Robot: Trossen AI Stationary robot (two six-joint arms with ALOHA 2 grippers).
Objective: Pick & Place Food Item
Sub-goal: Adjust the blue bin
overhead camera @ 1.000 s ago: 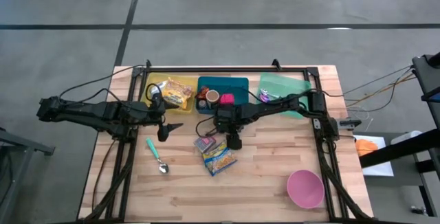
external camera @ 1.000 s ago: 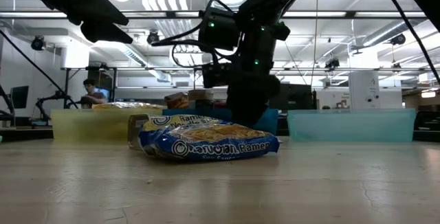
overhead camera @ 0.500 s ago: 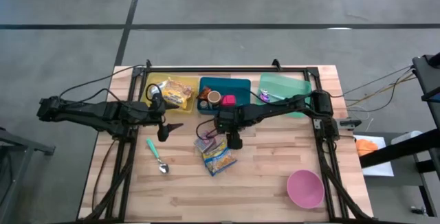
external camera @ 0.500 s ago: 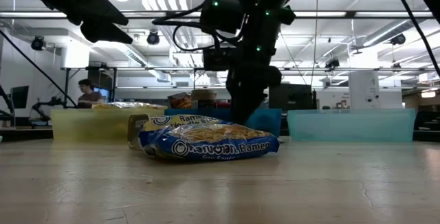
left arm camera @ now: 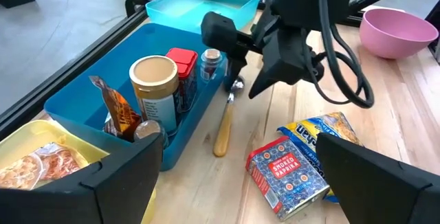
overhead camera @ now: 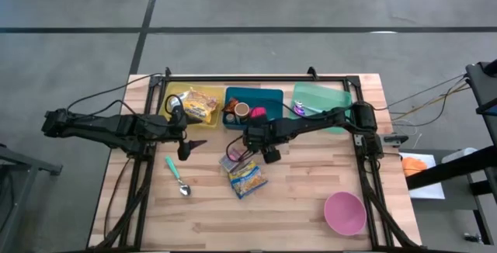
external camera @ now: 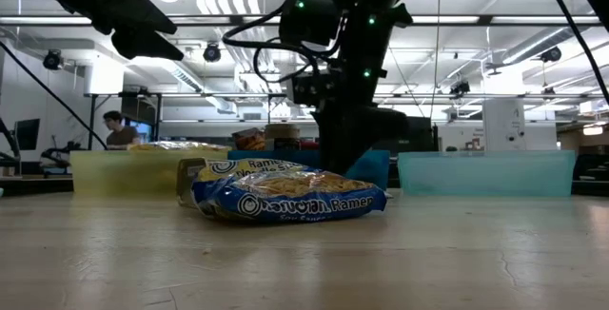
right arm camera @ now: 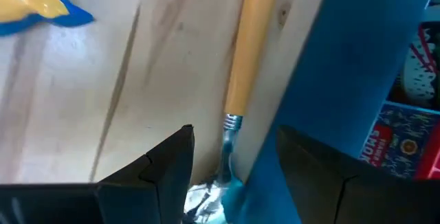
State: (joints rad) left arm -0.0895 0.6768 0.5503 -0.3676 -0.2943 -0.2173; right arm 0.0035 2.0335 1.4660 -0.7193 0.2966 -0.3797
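1 ramen packet lies mid-surface beside a red box (left arm camera: 287, 176). The right end effector (overhead camera: 269, 154), part-open and empty, hangs over a wooden-handled utensil (left arm camera: 223, 129) beside the blue bin (overhead camera: 268, 98) at the far edge. The left end effector (overhead camera: 194, 143) hovers wide open.

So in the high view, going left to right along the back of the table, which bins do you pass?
yellow bin → blue bin → green bin
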